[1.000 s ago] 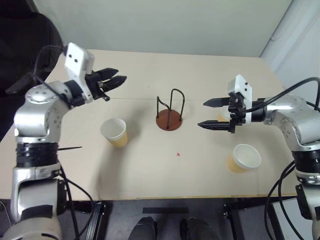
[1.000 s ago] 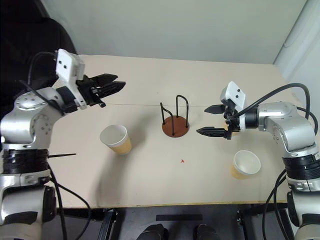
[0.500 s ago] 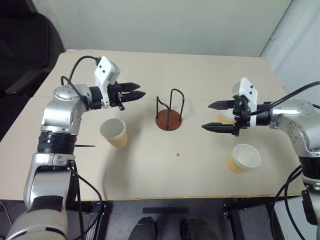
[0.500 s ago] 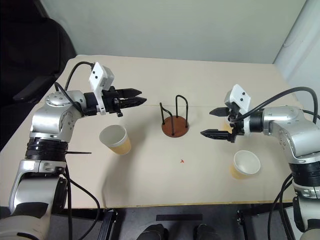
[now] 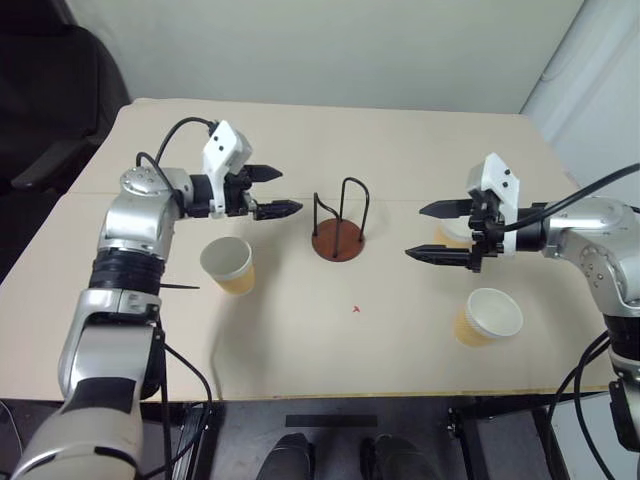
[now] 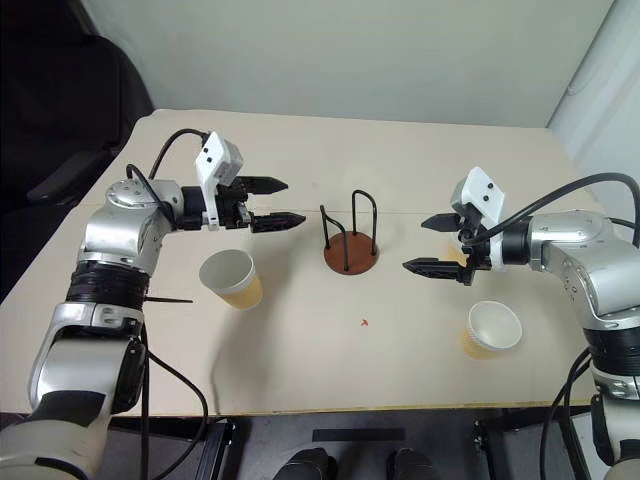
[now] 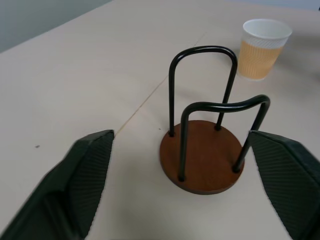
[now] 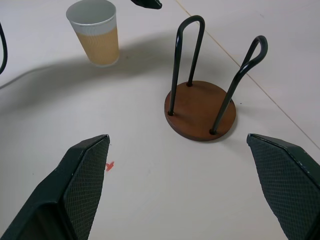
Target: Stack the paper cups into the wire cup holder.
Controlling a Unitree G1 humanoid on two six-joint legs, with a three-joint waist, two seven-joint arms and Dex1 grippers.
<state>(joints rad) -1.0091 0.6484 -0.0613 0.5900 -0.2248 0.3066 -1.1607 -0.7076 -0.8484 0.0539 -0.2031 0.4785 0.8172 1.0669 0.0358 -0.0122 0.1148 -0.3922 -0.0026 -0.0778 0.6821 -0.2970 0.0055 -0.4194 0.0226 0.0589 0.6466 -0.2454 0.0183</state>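
**Both grippers spread wide on either side of the empty cup holder**

On the left of the table (image 5: 300, 130), the left gripper (image 5: 272, 192) hangs above the surface with its two black fingers pointing toward the middle. Its jaws stand spread apart and hold nothing. Just below it in the head view, near the table's front-left part, one paper cup (image 5: 229, 264) stands upright, rim up, apart from the fingers.

At the middle of the table stands the wire cup holder (image 5: 338, 240), a round reddish-brown disc with two thin black wire loops rising from it. No cup sits inside it. The left wrist view looks straight at it, between that gripper's own fingers (image 7: 85, 170), and the right wrist view frames it the same way from the other side. A faint seam line runs across the table just behind the holder. A small red mark (image 5: 355, 309) lies on the table in front of the holder, toward the near edge.

To the right of the holder, the right gripper (image 5: 432, 231) points back toward the middle, well clear of the wire loops. Its jaws are also spread wide, with nothing between them. A second cup (image 5: 452, 236) stands behind this gripper, partly hidden by it; the left wrist view shows it upright beyond the holder. A third cup (image 5: 487, 315) stands near the table's front-right part, upright, close below the right arm and touching nothing
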